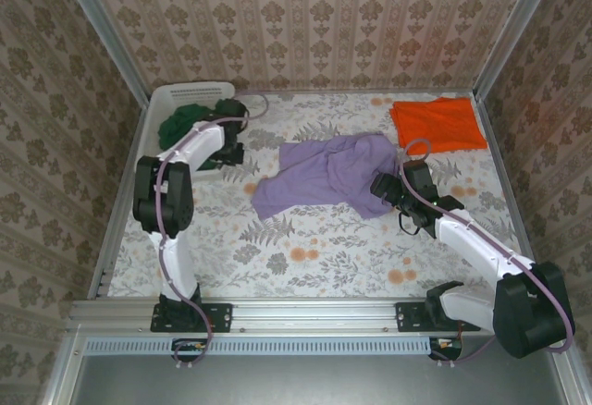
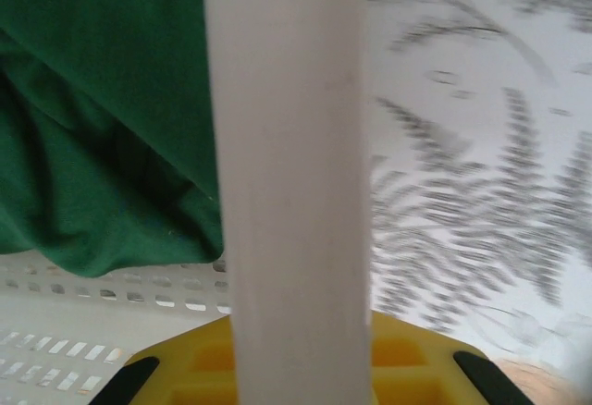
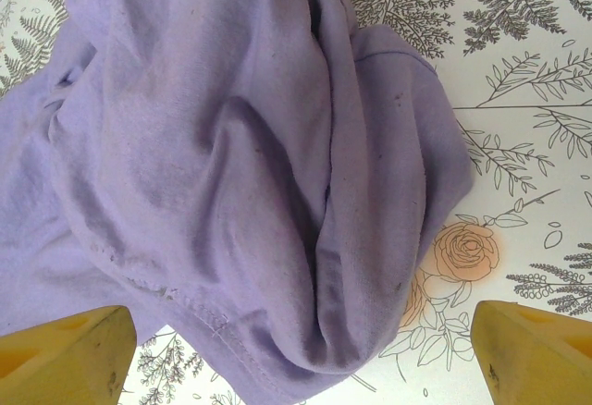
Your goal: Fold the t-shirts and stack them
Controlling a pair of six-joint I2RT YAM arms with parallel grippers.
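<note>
The lilac t-shirt [image 1: 324,176] lies crumpled in the middle of the table, and a rounded fold of the lilac t-shirt [image 3: 277,165] bulges towards my right wrist camera. My right gripper [image 1: 385,187] hovers at its right edge, open [image 3: 305,363], with yellow fingertips [image 3: 65,354] wide on either side of that fold. The orange t-shirt [image 1: 437,124] lies flat at the back right. The dark green t-shirt [image 1: 183,120] is bunched in the white basket [image 1: 196,93]. My left gripper [image 1: 228,123] sits at the basket's right side, its yellow fingers [image 2: 185,368] pressed against the white basket rim [image 2: 287,174], beside the green t-shirt [image 2: 92,146].
The table has a floral cover [image 1: 314,248] and is closed in by patterned walls at the back and sides. A metal rail [image 1: 305,312] runs along the near edge by the arm bases. In the left wrist view the tabletop right of the rim looks blurred.
</note>
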